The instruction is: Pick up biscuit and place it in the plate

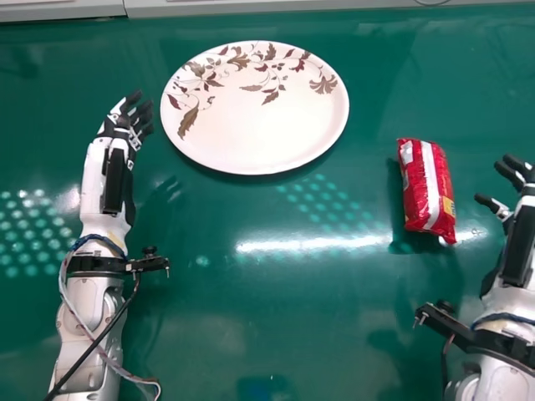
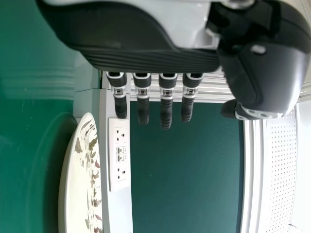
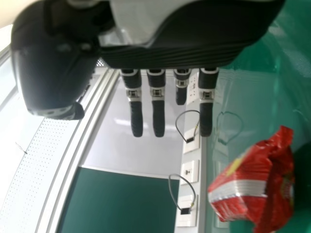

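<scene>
Hand, right (image 1: 517,173), at 3 o'clock in the head view: spread wide, fingers extended, thumb set apart, with a gap between it and the biscuit packet. Hand, left (image 1: 125,125), at 10 o'clock: likewise wide, fingers nearly straight, near the plate's rim. Biscuit packet (image 1: 428,188), red with white band, lying at 3 o'clock, well apart from the plate, at its 4 o'clock. Plate (image 1: 259,125), one, round, cream, at 12 o'clock; brown and maroon leaf decoration from its 9 round to its 2 o'clock. Tabletop (image 1: 276,334), green, glossy, dotted light at 9 o'clock. Room: white socket panel (image 2: 120,153), dark green board (image 2: 187,170), looped cable (image 3: 171,187).
</scene>
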Tool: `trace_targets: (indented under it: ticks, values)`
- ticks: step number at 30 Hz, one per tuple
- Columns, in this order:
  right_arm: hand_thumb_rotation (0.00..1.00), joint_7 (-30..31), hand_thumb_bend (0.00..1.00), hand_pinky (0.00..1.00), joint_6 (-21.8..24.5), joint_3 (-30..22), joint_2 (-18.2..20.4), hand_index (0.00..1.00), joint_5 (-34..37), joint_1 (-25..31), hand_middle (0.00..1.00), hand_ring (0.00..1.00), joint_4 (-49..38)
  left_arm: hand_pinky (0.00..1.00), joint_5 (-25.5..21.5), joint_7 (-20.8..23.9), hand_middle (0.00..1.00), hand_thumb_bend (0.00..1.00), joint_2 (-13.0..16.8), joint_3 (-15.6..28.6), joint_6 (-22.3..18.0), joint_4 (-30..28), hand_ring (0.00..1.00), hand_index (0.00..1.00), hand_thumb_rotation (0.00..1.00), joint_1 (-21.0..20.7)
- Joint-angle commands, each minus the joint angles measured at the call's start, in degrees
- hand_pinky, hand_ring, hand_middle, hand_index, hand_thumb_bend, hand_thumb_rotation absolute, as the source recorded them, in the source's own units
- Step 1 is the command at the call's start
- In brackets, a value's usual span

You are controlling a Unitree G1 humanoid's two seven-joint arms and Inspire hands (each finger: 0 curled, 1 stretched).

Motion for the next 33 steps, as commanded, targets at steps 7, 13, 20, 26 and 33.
trace_targets:
  ticks: [7, 13, 20, 26, 33]
  values:
    - [0.25, -1.11, 0.67, 0.62, -2.23, 1.24, 1.03, 0.72, -4.11, 0.55, 0.75, 0.72, 2.05, 0.86, -1.14, -2.63, 0.90, 0.31, 0.30, -1.69, -0.67, -0.23, 0.90, 0.93, 0.06, -0.63]
    - [0.33, -3.75, 0.72, 0.63, 0.92, 3.46, 1.92, 0.74, -13.66, 0.78, 0.77, 0.72, 2.27, 0.86, -0.99, -2.60, 0.90, 0.30, 0.90, -1.29, -0.24, 0.21, 0.90, 0.92, 0.05, -1.16]
    - [0.44, -8.21, 0.92, 0.67, 8.01, 6.74, 3.34, 0.80, -27.97, 1.76, 0.82, 0.76, 0.39, 0.88, -1.68, -3.06, 0.90, 0.32, 0.86, -1.47, 0.42, 0.66, 0.91, 0.92, 0.10, -1.17]
    - [0.47, -8.03, 1.00, 0.70, 14.06, 10.06, 3.62, 0.89, -36.81, 3.50, 0.92, 0.83, -2.16, 0.88, -2.00, -3.38, 0.90, 0.33, 0.73, -1.37, 0.41, 1.20, 0.90, 0.92, 0.13, -1.02]
    - [0.47, -7.38, 1.00, 0.73, 19.40, 13.01, 4.30, 0.92, -42.47, 4.07, 0.94, 0.89, -3.69, 0.87, -2.21, -3.29, 0.89, 0.32, 0.96, -1.34, 1.63, 1.02, 0.90, 0.93, 0.11, -0.89]
